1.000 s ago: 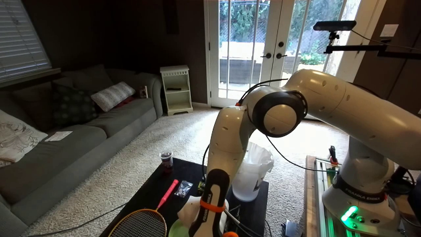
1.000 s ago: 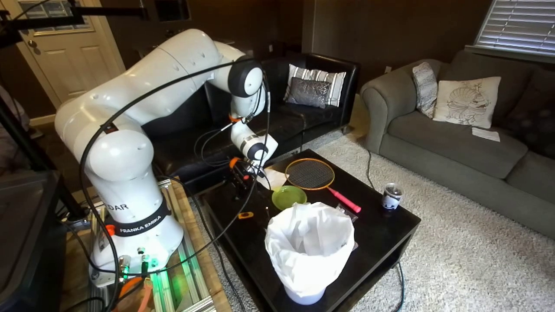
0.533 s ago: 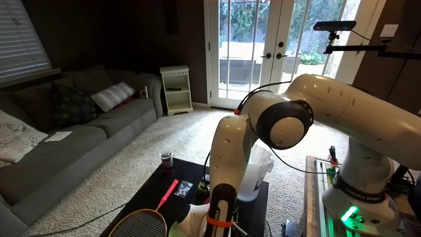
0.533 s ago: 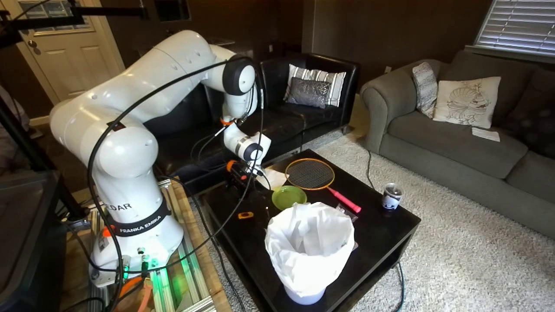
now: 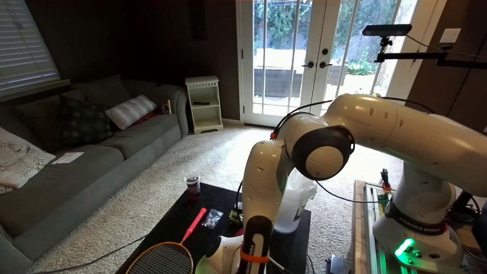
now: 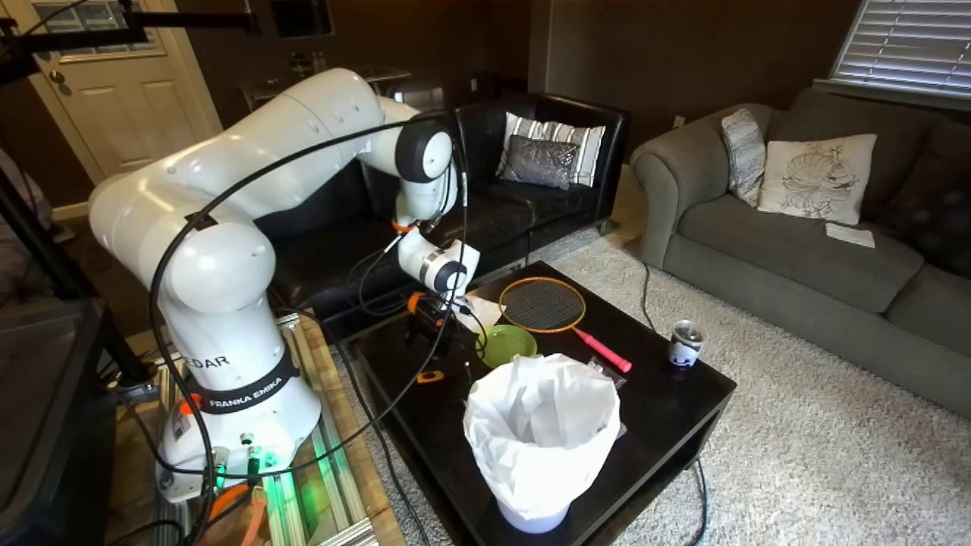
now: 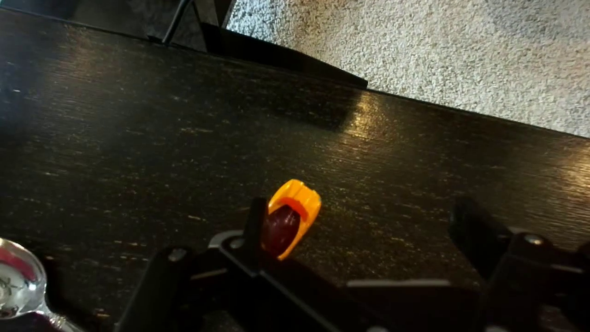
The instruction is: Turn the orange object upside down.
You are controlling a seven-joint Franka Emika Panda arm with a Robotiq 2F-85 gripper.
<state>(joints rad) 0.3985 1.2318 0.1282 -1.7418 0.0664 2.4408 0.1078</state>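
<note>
Lying on dark, streaky wood-grained table [image 7: 138, 138], glossy orange object [image 7: 302, 210] is showing a curved shell, dark-red middle. Gripper [image 7: 359, 214] is standing with fingers wide apart, one partly hiding the object, contact unclear. Shiny rounded piece [image 7: 20, 281] is running off the wrist-view edge.

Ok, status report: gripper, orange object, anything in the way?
Gripper open. Orange object on table, not gripped. One finger partly hides it in wrist view; contact unclear.

On the tabletop [image 6: 652, 417], a badminton racket [image 6: 545, 307] lies beside a green bowl [image 6: 508, 346]; near them I see a bag-lined tub [image 6: 531, 462].
</note>
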